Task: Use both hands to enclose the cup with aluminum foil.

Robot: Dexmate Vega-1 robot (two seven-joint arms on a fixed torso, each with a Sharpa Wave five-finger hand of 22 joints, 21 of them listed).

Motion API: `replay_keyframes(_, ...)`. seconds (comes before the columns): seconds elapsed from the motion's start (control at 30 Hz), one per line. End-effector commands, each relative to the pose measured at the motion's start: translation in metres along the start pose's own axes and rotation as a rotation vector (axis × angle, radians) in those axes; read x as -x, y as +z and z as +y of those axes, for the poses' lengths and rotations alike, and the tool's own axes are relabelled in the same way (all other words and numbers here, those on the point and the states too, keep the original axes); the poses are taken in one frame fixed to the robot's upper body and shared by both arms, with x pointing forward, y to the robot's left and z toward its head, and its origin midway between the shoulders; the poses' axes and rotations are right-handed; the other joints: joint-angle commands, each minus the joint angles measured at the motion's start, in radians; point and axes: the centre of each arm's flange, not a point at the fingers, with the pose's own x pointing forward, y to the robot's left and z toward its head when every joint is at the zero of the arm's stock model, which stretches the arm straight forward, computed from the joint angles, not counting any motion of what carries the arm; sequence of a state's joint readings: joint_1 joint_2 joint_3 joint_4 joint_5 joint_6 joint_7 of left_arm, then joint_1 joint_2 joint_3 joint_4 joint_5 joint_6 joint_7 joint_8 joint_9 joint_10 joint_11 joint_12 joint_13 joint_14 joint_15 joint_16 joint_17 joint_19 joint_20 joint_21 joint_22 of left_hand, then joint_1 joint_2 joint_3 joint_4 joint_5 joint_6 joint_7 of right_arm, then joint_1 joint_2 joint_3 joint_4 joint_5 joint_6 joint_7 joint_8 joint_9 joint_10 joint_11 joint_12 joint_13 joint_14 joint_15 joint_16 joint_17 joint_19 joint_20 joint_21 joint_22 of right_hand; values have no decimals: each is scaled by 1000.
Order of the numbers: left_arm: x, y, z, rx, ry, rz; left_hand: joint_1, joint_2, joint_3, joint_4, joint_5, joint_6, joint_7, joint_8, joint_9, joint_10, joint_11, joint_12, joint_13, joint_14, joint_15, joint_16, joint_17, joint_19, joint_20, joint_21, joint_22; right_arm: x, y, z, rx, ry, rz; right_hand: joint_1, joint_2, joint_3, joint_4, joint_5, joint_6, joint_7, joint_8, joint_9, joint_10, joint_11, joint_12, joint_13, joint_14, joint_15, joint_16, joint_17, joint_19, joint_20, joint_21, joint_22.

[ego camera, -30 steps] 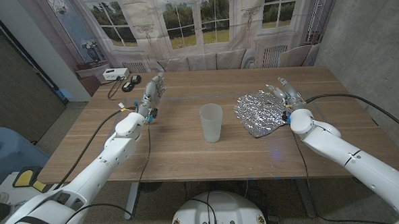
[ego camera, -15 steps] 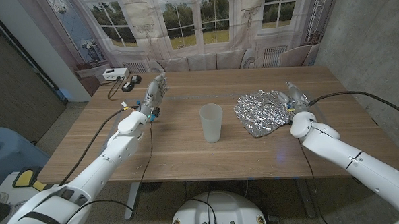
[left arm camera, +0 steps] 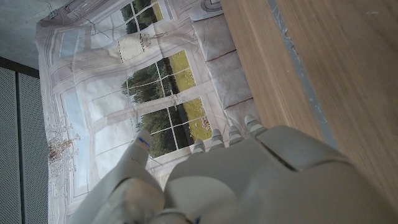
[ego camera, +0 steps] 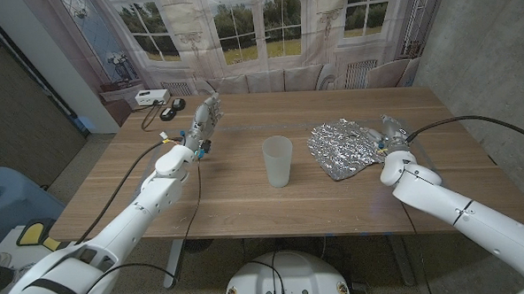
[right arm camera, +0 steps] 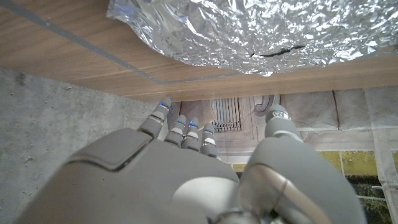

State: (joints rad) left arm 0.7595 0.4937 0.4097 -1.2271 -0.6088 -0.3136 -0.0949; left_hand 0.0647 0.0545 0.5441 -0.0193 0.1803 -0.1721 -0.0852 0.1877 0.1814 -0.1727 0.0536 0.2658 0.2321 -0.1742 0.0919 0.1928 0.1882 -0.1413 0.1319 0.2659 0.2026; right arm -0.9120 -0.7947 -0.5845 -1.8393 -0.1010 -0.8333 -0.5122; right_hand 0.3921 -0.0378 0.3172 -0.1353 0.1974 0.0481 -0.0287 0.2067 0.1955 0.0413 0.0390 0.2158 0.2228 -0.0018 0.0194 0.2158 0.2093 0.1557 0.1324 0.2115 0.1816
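In the head view, a translucent white plastic cup [ego camera: 278,160] stands upright near the middle of the wooden table [ego camera: 247,205]. To its right lies a crumpled sheet of silver aluminium foil [ego camera: 342,147], flat on the wood and apart from the cup. The right hand [ego camera: 392,133] sits just beside the foil's right edge, fingers reaching toward the far side; whether it touches the sheet cannot be told. The left hand [ego camera: 203,123] is raised over the far left part of the table, well apart from the cup, fingers extended and holding nothing. A small white box [ego camera: 151,98] rests at the far left corner.

In the left wrist view, the left hand [left arm camera: 236,180] shows its fingers [left arm camera: 231,134] straight and close together, empty.

In the right wrist view, the right hand [right arm camera: 193,180] has its fingers [right arm camera: 180,127] stretched out side by side with nothing between them, the foil [right arm camera: 261,31] lying on the table beyond the fingertips.
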Motion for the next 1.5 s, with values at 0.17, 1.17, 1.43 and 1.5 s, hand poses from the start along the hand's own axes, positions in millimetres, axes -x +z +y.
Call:
replay_keyframes(0.17, 1, 2, -5, -6, -3, 1, -9, 0, -2, 1, 5, -16, 9, 4, 0, -50, 6, -2, 2, -12, -5, 0, 1, 3, 0, 0, 5, 0, -7, 11, 147, 53, 105, 0, -8, -6, -1, 8, -15, -7, -8, 2, -10, -2, -3, 1, 5, 3, 5, -1, 11, 5, 7, 1)
replay_keyframes(1.17, 1, 4, -4, -8, -1, -1, -15, 5, -6, 7, 7, -13, 14, 3, 0, -54, 5, -8, -2, -21, -7, -2, 0, 0, -6, -2, 5, -5, -7, 33, 257, 112, 151, 49, -9, -11, -13, 47, 35, -11, 14, 3, 45, -17, 15, -1, 108, -36, 38, 0, 93, -16, 23, 1)
replay_keyframes(1.43, 3, 4, -4, -11, 3, 0, -17, 6, -7, 8, 7, -13, 15, 3, -1, -55, 5, -10, -3, -23, -8, -2, 0, 0, -5, -3, 5, -6, -7, 37, 273, 124, 151, 61, 0, -19, -7, 60, 92, -12, 26, 3, 112, -13, 37, 0, 188, -60, 76, 18, 150, -29, 37, 3)
replay_keyframes(1.5, 3, 4, -4, -9, 4, 1, -17, 6, -7, 9, 7, -13, 15, 3, -1, -57, 6, -11, -4, -24, -7, -3, 0, -1, -6, -3, 5, -6, -7, 38, 290, 111, 141, 80, 9, -20, -10, 71, 149, -14, 40, 2, 170, -15, 58, 4, 243, -73, 105, 34, 184, -36, 44, 5)
